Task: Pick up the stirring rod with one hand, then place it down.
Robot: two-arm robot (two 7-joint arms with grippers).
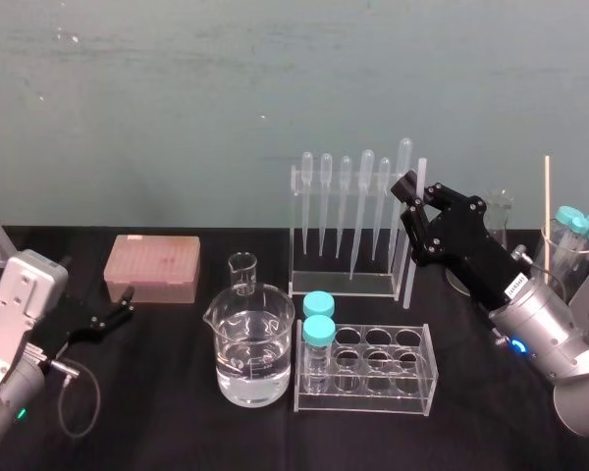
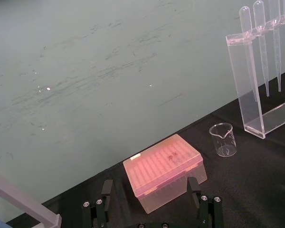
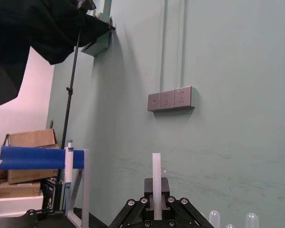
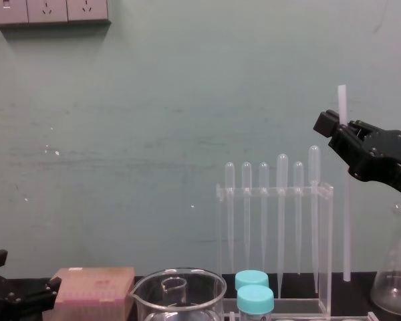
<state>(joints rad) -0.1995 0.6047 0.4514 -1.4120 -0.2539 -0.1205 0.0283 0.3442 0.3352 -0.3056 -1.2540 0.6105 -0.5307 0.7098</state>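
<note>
Pincer of the right arm is clamped on the stirring rod, gripping it high up so that a short stub sticks out above the fingers. The rod stands nearly upright with a slight lean, at 3 o'clock of the pipette rack and just beside that rack's right end wall. Its lower end is down at the level of the rack's base, though I cannot tell whether it touches the desk. At 6 o'clock of the rod's foot sits the tube rack with two blue-capped tubes, near but apart; a narrow strip of bare desk runs between the two racks. At 3 o'clock, behind the arm, a flask stands close. Further out at 9 o'clock are the large beaker, the small beaker and the pink tip box. The left pincer rests near the desk's 9 o'clock edge with its fingers spread, just short of the box.
</note>
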